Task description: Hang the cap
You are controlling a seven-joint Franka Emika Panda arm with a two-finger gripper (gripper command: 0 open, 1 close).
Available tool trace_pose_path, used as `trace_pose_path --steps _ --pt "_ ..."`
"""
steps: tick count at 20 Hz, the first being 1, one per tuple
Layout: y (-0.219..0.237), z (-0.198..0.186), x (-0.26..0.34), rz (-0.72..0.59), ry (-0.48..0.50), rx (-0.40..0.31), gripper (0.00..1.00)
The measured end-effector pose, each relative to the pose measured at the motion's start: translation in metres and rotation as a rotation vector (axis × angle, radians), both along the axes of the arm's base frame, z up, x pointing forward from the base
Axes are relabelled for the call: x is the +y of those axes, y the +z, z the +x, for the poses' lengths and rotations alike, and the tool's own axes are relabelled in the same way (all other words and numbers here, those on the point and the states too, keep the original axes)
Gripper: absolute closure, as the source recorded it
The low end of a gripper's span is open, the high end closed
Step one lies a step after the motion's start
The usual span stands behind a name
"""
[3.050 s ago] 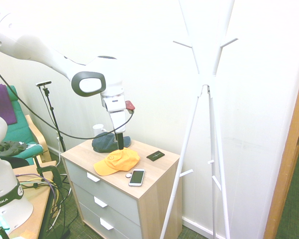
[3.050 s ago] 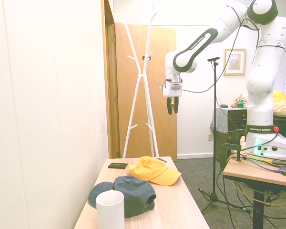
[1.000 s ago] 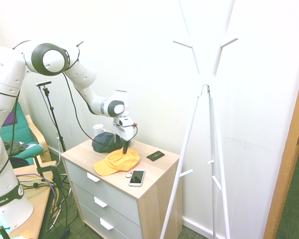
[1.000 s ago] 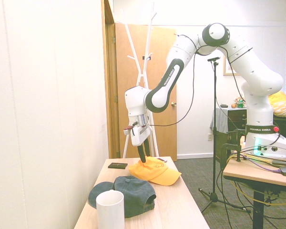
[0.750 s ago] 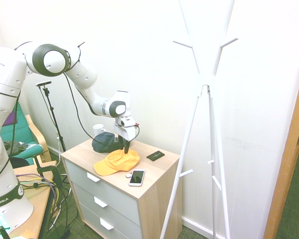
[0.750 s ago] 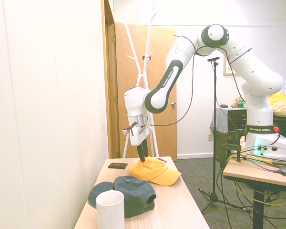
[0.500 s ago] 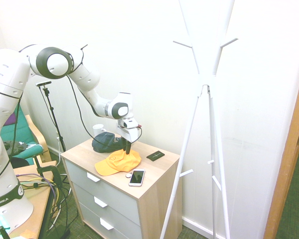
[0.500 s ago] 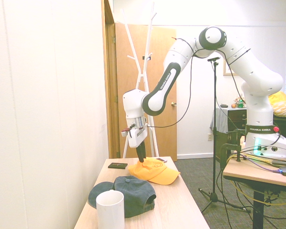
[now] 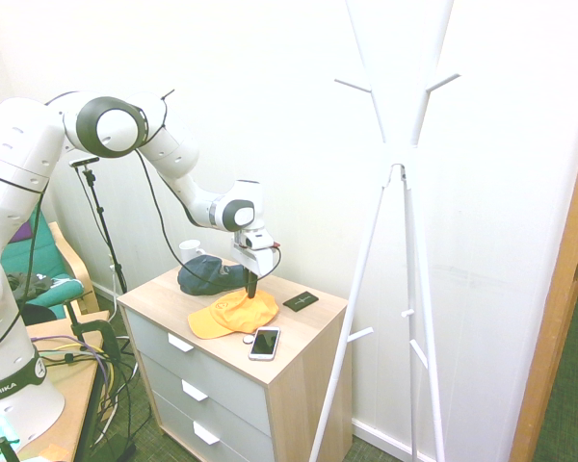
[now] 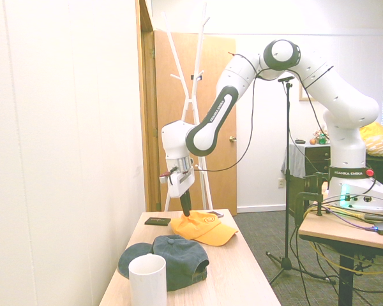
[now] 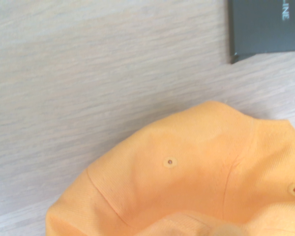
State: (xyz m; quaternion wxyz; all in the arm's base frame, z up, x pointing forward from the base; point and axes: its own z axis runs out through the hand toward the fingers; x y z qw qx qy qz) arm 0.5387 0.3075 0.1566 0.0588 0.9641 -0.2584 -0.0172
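1. Your cap [image 9: 233,315] lies on the wooden top of the drawer chest [image 9: 299,371], left of centre and a little below the middle in the first exterior view.
2. Its long axis runs crown to brim. In that view the brim points toward the lower left of the frame; in the second exterior view the brim of the cap [image 10: 205,231] points to the lower right, toward the chest's open side.
3. You see a bright orange-yellow fabric cap with a curved brim, stitched panels and small eyelets; the wrist view shows the crown [image 11: 196,177] bunched up where the fabric rises.
4. A round emblem sits on the front, visible in the second exterior view.
5. Your gripper [image 9: 252,288] points straight down with its dark fingers drawn nearly together, pinching the rear of the crown; the gripper [image 10: 186,211] meets the raised fabric there.
6. Just beside it: a dark navy cap [image 9: 206,275] to the upper left, a black card [image 9: 301,301] to the right, a phone [image 9: 264,343] below.
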Motion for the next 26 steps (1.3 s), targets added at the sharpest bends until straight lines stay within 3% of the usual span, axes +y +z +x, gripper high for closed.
trace_pose_path --steps 6,10,18,26 --pt "0.006 0.01 -0.009 -0.012 -0.019 -0.004 1.0" --pt "0.044 0.02 -0.011 -0.022 -0.028 -0.037 1.0" --pt "0.168 0.02 -0.016 -0.128 -0.033 -0.174 1.0" --pt "0.258 0.007 -0.045 -0.385 -0.1 -0.34 1.0"
